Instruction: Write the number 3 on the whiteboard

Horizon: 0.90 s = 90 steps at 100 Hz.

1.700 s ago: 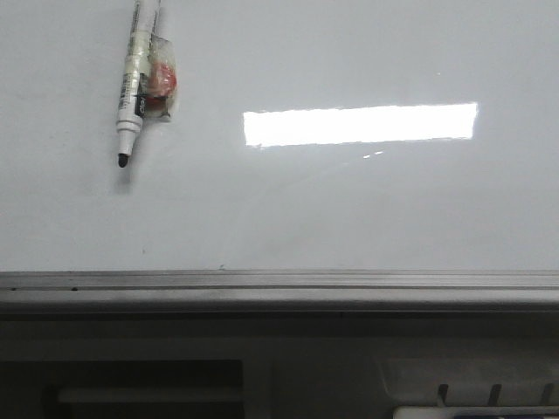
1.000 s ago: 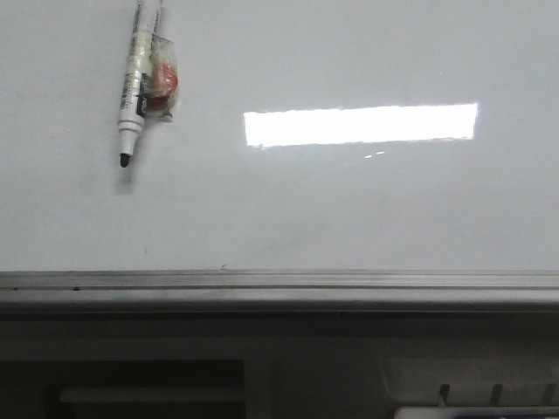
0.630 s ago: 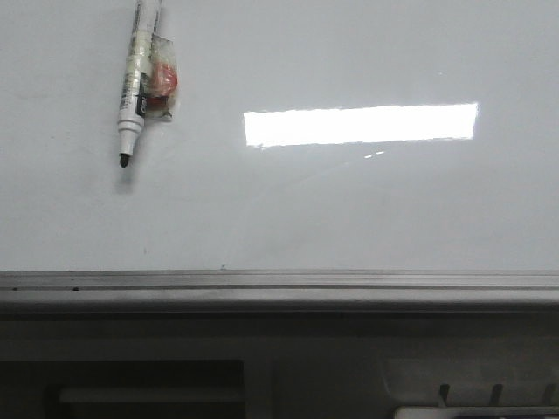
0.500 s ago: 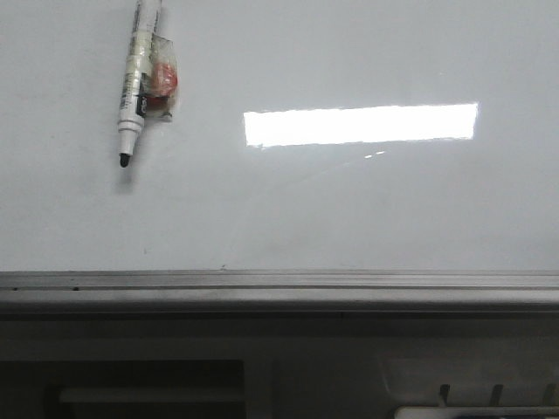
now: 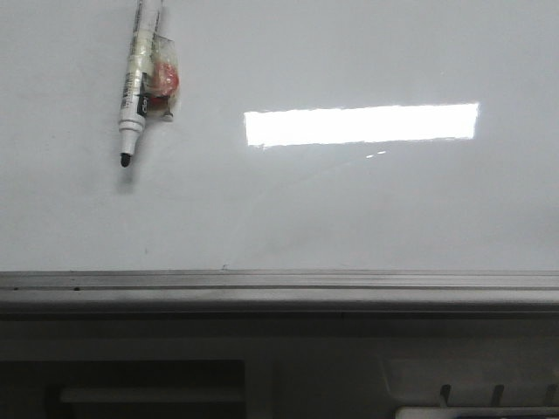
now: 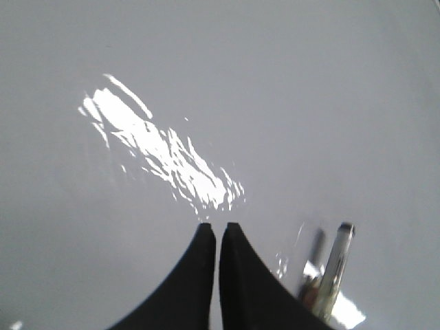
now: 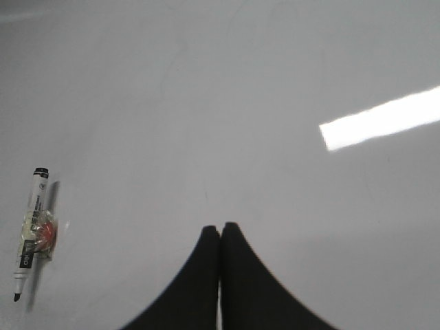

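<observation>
Both my claws are pressed shut on nothing: left gripper [image 6: 212, 227], right gripper [image 7: 221, 226], each above the whiteboard [image 5: 367, 209]. At the front view's upper left a marker [image 5: 134, 83] lies uncapped, its long axis near upright, tip pointing down, a red-and-clear tape wad [image 5: 162, 83] touching it. No number 3 shows.

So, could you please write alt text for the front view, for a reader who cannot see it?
A glossy pale whiteboard fills most of the view, with an uncapped marker lying at its upper left, black tip pointing toward the camera. A bright rectangular light reflection sits near the centre, and a grey metal edge rail runs along the near side.
</observation>
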Motion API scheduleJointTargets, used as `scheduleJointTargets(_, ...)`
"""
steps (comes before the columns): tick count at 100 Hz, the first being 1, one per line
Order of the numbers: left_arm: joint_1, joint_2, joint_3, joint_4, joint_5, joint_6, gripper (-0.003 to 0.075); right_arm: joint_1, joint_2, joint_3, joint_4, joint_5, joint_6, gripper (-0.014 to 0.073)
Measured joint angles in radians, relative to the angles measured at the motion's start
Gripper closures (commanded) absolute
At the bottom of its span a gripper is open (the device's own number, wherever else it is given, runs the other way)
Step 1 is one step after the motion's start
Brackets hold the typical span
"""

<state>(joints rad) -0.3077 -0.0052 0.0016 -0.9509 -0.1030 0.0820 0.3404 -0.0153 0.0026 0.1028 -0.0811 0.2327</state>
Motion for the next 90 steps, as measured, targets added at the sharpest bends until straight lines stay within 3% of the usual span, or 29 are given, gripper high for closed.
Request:
scheduleJointTargets(7, 0.000, 0.000, -0.002, -0.069, -0.019, -0.002, 0.0741, 0.000, 0.006, -0.022, 0.004, 0.035, 0.002, 0.0652)
scheduleJointTargets(16, 0.000, 0.000, -0.018, -0.039, 0.006, -0.002, 0.0741, 0.000, 0.043, -0.088, 0.004, 0.106, 0.002, 0.0602)
scheduleJointTargets(35, 0.004, 0.149, -0.252, 0.284, 0.196, -0.002, 0.0724, 0.000, 0.218, -0.300, -0.035, 0.280, 0.002, 0.0297)
scheduleJointTargets(45, 0.004, 0.334, -0.433, 0.431, 0.387, -0.002, 0.0604, 0.000, 0.344, -0.410, -0.063, 0.327, 0.002, 0.0188)
scheduleJointTargets(61, 0.006, 0.650, -0.670, 0.512, 0.641, 0.013, 0.0405, 0.000, 0.507, -0.563, -0.072, 0.404, -0.002, 0.0186)
scheduleJointTargets(76, 0.006, 0.862, -0.778, 0.492, 0.777, 0.090, 0.0391, 0.000, 0.567, -0.618, -0.073, 0.451, -0.002, 0.0186)
scheduleJointTargets(90, -0.016, 0.984, -0.814, 0.440, 0.805, 0.158, 0.0391, 0.000, 0.574, -0.621, -0.074, 0.483, -0.002, 0.0186)
